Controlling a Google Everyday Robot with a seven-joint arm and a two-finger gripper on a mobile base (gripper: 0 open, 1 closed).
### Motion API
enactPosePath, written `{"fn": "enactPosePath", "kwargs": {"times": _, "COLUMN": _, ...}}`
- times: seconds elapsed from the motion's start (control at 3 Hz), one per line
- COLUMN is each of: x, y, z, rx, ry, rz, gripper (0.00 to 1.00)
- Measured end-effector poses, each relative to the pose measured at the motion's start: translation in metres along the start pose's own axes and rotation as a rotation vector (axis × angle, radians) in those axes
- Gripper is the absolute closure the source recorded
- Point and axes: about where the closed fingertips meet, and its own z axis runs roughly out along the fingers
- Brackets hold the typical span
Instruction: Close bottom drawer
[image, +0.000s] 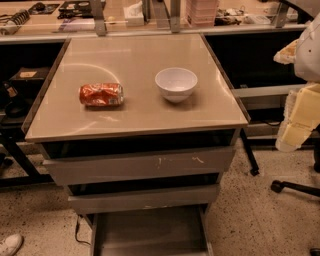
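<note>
Jutting out: bottom drawer (150, 231); gripper (296, 125) apparently at right edge.

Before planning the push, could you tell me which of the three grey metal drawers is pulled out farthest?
The bottom, narrowest drawer, floor exposed; the scratched top drawer and middle drawer barely protrude. Gripper hangs at right.

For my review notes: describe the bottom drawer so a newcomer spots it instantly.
Start at the beige-topped cabinet holding a crushed can and white bowl; three grey drawers step out below its front edge. The bottom drawer is lowest, pulled out furthest, narrowest, its flat floor showing, unlike the scratched top drawer. The gripper hangs off to the right, away from it.
</note>
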Motion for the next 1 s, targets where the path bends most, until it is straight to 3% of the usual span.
{"fn": "enactPosePath", "kwargs": {"times": 0.33, "x": 0.0000, "y": 0.0000, "z": 0.0000, "rx": 0.000, "ry": 0.000, "rz": 0.000, "gripper": 0.00}}
{"fn": "enactPosePath", "kwargs": {"times": 1.0, "x": 0.0000, "y": 0.0000, "z": 0.0000, "rx": 0.000, "ry": 0.000, "rz": 0.000, "gripper": 0.41}}
